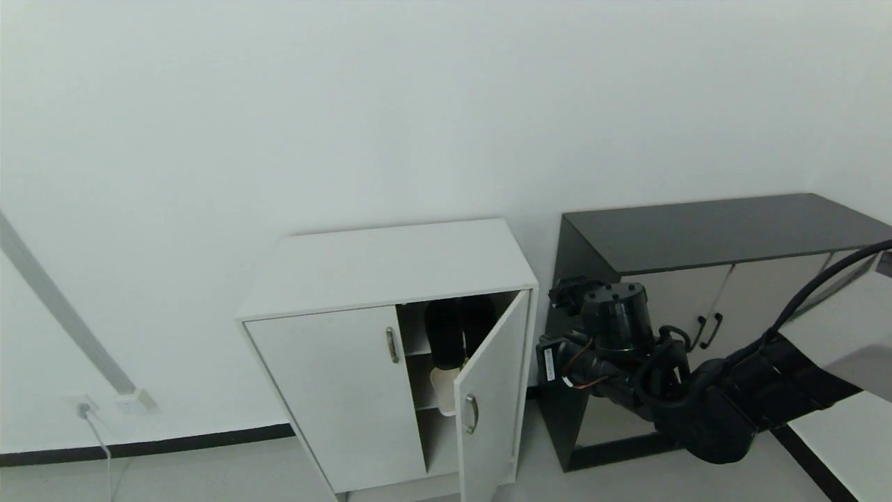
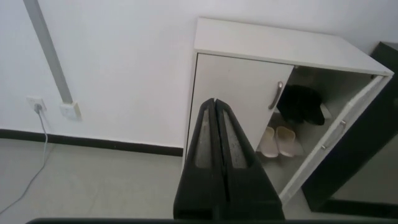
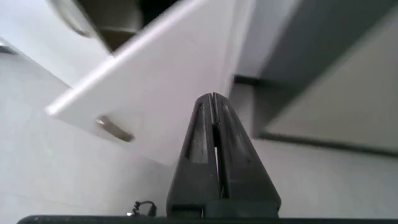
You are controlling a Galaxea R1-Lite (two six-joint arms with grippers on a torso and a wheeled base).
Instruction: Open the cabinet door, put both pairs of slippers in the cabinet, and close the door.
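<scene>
The white cabinet (image 1: 390,268) stands against the wall with its left door (image 1: 341,397) closed and its right door (image 1: 491,390) half open. Inside it, black slippers (image 1: 456,324) sit on an upper shelf and beige slippers (image 1: 444,387) on the shelf below. The left wrist view shows the black pair (image 2: 301,102) above the beige pair (image 2: 280,142). My left gripper (image 2: 215,102) is shut and empty, held back in front of the closed door. My right arm (image 1: 613,335) is just right of the open door. My right gripper (image 3: 214,98) is shut and empty, close to that door's outer face (image 3: 168,81), near its handle (image 3: 115,129).
A black-topped sideboard (image 1: 718,230) stands right beside the cabinet, close behind my right arm. On the wall to the left are a socket with a cable (image 1: 83,408) and a slanted conduit (image 1: 63,307). Bare floor (image 1: 174,477) lies in front.
</scene>
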